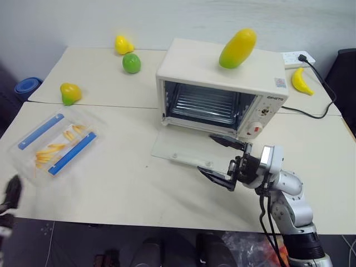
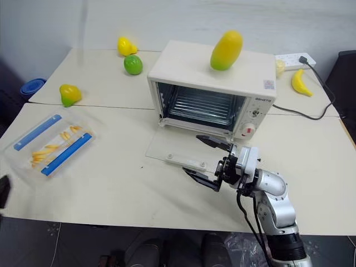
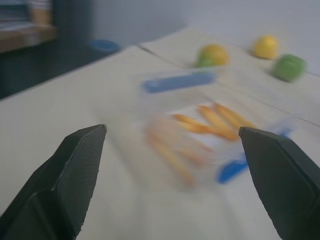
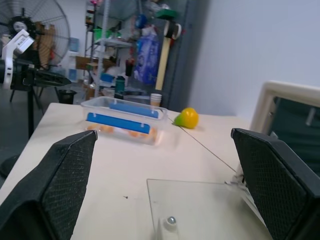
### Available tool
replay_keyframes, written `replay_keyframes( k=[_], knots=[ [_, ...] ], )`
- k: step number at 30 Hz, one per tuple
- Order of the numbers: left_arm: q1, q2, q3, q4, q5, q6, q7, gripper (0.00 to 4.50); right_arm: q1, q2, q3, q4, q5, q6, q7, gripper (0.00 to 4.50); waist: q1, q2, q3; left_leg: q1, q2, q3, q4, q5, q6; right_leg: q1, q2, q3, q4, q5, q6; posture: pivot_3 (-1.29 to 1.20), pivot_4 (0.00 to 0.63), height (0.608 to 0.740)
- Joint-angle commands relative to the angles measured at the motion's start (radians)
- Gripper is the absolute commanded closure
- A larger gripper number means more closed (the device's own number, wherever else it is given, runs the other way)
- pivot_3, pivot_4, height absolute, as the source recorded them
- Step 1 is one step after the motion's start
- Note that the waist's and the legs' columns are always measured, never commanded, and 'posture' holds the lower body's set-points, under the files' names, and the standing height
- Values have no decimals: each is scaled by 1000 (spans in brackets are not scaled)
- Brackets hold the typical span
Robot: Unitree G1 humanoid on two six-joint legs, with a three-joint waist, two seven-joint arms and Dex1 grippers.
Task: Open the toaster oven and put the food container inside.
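Note:
The cream-white toaster oven (image 1: 222, 83) stands at the back of the table, its glass door (image 1: 178, 149) dropped flat and the wire rack showing inside. The food container (image 1: 55, 143), a clear flat box with two blue clip strips and orange pieces inside, lies on the table at the left. My left gripper (image 1: 10, 194) hangs at the table's near left edge, short of the container. It is open, with the container (image 3: 200, 135) ahead between its fingertips. My right gripper (image 1: 222, 158) hovers open over the door's near right corner, pointing left, with nothing in it.
A yellow-green mango (image 1: 238, 48) lies on the oven's top. A banana (image 1: 301, 80) and a power strip (image 1: 297, 57) with a black cable sit at the back right. A green apple (image 1: 131, 63), a yellow pear (image 1: 123, 44), another fruit (image 1: 70, 93) and a blue bowl (image 1: 26, 86) are at the back left.

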Motion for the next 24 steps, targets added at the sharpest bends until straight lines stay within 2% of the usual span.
replay_keyframes(
  k=[1,6,10,15,18,24],
  knots=[
    [-48,115,26,68,-56,65,32,35,4,-10,-4,-2,3,-29,23,0,4,0,0,1,0,0,0,0,0,1,0,0,1,0,-1,0,150,740],
    [-225,314,-24,186,-134,229,83,35,18,-24,-1,-1,-5,-37,36,0,6,-2,-1,1,0,0,0,1,-5,0,0,0,2,-1,-1,0,150,740],
    [-334,468,-103,332,-104,473,222,35,28,-39,-3,-10,-14,-25,25,0,-19,-1,-1,2,0,1,-3,2,-7,-1,0,1,3,-1,-2,0,150,740],
    [-472,533,-200,440,-67,619,253,35,38,-50,-15,-15,-20,-26,-8,0,-38,-1,-1,3,1,2,-5,2,-9,-3,2,1,4,-1,-2,0,150,740],
    [-534,542,-235,471,-30,636,238,612,37,-45,-26,-20,-28,-31,-41,0,-36,-1,-1,3,1,3,-5,2,-10,-3,2,1,4,-1,-2,0,150,740],
    [-615,545,-293,518,42,642,171,2296,41,-45,-22,-59,6,-38,-38,0,-32,-1,-1,3,1,2,-5,4,-12,-3,2,1,5,-1,-2,0,150,740]
  ],
)
